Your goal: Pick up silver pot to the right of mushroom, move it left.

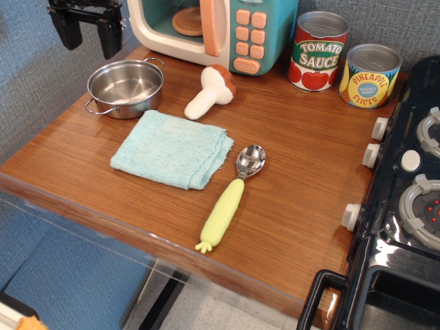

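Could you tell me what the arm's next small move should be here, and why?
Probably a small retreat up and away. The pot already sits on the table, left of the mushroom, and the gripper hangs open above it, holding nothing, so the placing looks done.

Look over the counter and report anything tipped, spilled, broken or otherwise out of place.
Little stands out. The mushroom lies on its side near the toy microwave. The silver pot sits upright and empty, the cloth is loosely folded, and both cans stand upright. The hand hangs open above the pot, holding nothing.
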Tool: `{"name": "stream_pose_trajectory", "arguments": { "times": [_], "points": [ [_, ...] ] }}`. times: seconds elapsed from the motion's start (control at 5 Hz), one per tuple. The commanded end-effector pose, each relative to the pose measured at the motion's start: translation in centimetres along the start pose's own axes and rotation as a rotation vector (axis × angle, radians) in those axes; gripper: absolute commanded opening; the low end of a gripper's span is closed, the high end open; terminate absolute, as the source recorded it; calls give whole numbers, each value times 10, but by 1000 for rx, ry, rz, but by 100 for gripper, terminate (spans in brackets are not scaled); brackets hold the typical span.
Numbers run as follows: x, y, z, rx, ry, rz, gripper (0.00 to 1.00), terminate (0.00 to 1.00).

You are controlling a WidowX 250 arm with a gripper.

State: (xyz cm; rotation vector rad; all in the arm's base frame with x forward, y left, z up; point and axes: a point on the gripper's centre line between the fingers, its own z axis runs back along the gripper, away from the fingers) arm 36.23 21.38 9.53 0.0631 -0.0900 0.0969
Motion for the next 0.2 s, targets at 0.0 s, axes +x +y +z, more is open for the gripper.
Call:
{"name": "stream_pose_trajectory", "arguments": {
  "times": [0.0],
  "points": [
    [13, -5, 42, 38, -82, -3, 100, 100]
  ]
}}
